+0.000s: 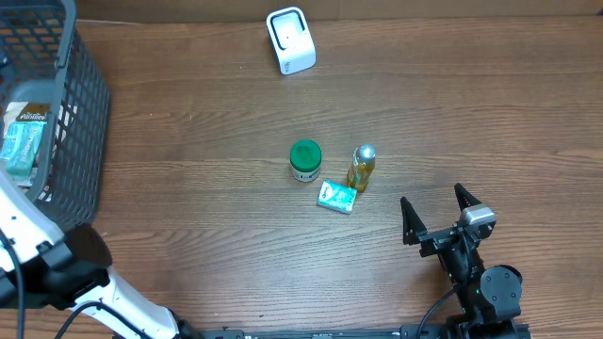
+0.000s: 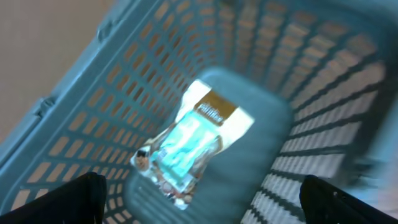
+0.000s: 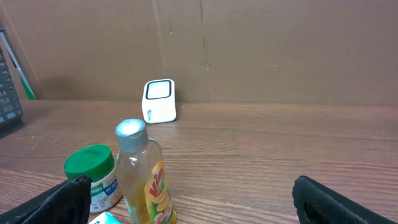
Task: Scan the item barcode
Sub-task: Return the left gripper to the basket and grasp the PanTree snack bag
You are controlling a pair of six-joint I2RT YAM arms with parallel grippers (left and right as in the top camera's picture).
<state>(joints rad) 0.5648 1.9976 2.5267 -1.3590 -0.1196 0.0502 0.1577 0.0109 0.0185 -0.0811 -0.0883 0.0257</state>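
A white barcode scanner (image 1: 290,40) stands at the table's far edge, also in the right wrist view (image 3: 159,101). Mid-table sit a green-lidded jar (image 1: 304,160) (image 3: 93,177), a yellow Vim bottle (image 1: 362,168) (image 3: 142,177) and a teal packet (image 1: 336,196). My right gripper (image 1: 432,205) (image 3: 193,208) is open and empty, just right of and nearer than the bottle. My left gripper (image 2: 205,205) hangs open over the grey basket (image 2: 93,106), above a teal and brown packet (image 2: 186,146) lying on its floor. No barcode is readable.
The dark mesh basket (image 1: 80,104) fills the far left corner and holds packets (image 1: 24,141). The left arm's white links (image 1: 57,268) cross the near left of the table. A brown cardboard wall (image 3: 280,43) backs the table.
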